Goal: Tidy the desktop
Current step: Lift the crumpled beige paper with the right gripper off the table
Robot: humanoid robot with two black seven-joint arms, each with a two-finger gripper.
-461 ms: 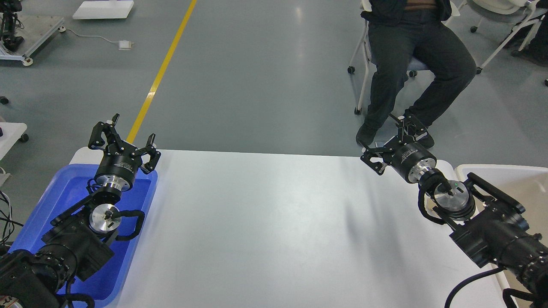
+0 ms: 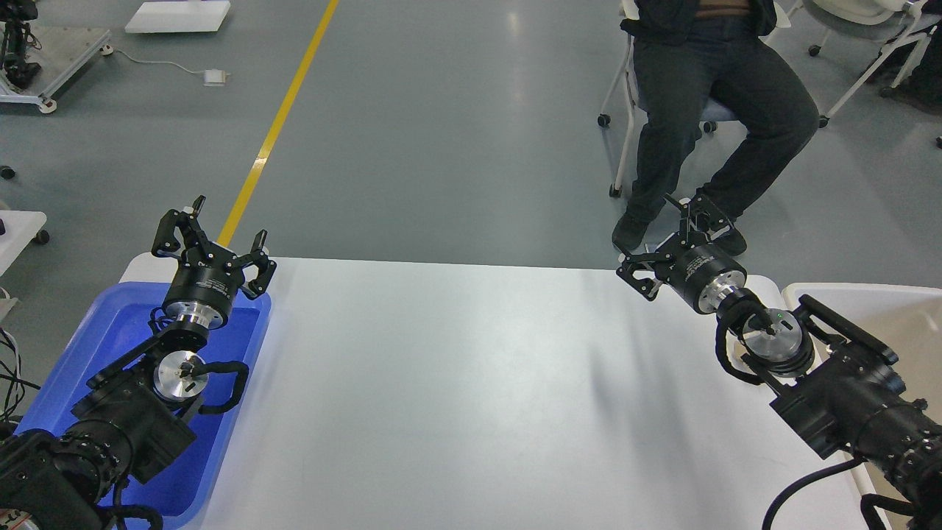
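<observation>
The desktop point(image 2: 456, 383) is a wide white tabletop with rounded corners, and a small tan item lies on it near the beige-white bin, mostly hidden by my right arm. My left gripper point(image 2: 213, 232) is open and empty, held above the far end of the blue tray point(image 2: 81, 346) at the table's left edge. My right gripper point(image 2: 659, 239) is open and empty, held over the table's far right edge, next to the beige-white bin point(image 2: 883, 302).
A seated person in dark trousers point(image 2: 706, 110) is just beyond the far right edge, feet near my right gripper. A yellow floor line point(image 2: 280, 118) runs away from the table. A small white table edge point(image 2: 18, 228) stands at the far left.
</observation>
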